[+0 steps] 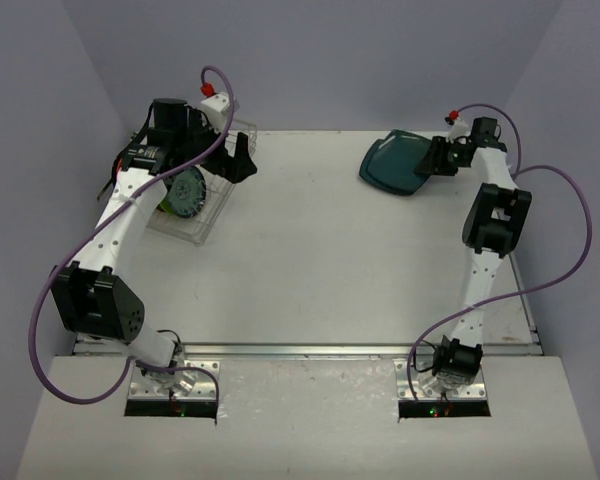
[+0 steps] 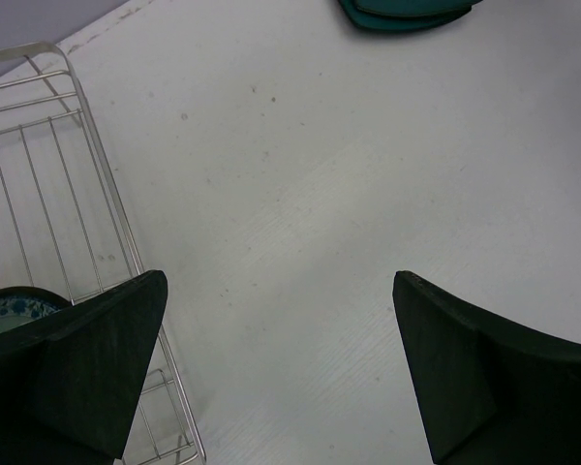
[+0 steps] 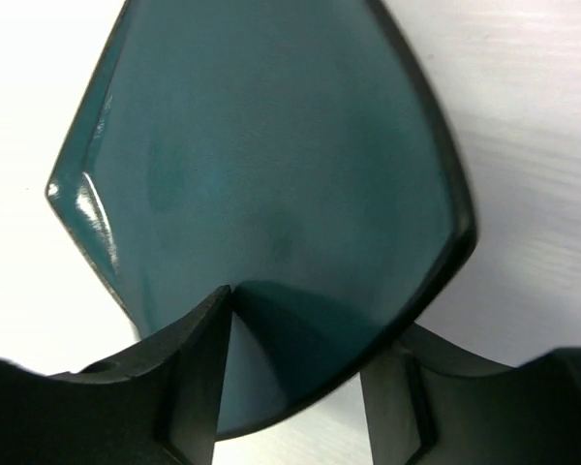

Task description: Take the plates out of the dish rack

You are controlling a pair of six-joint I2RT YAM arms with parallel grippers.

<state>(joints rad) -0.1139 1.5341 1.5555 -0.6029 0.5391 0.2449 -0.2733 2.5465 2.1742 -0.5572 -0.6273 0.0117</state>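
Note:
The dark teal rounded-square plate (image 1: 395,165) lies on top of another dark teal plate at the back right. My right gripper (image 1: 435,158) is at its right corner. In the right wrist view the plate (image 3: 271,165) fills the frame and its near rim sits between my right gripper's (image 3: 300,329) fingers, which stand apart and loose around it. The dish rack (image 1: 195,222) is at the far left and holds an upright patterned teal plate (image 1: 187,192) with a lime green plate (image 1: 166,202) behind it. My left gripper (image 1: 242,160) hangs wide open just right of the rack, empty (image 2: 281,291).
In the left wrist view the wire rack (image 2: 48,194) runs down the left side, with the patterned plate's rim (image 2: 15,308) behind my left finger. White tabletop lies between the rack and the dark teal plates (image 2: 407,12). Purple walls close the back and sides.

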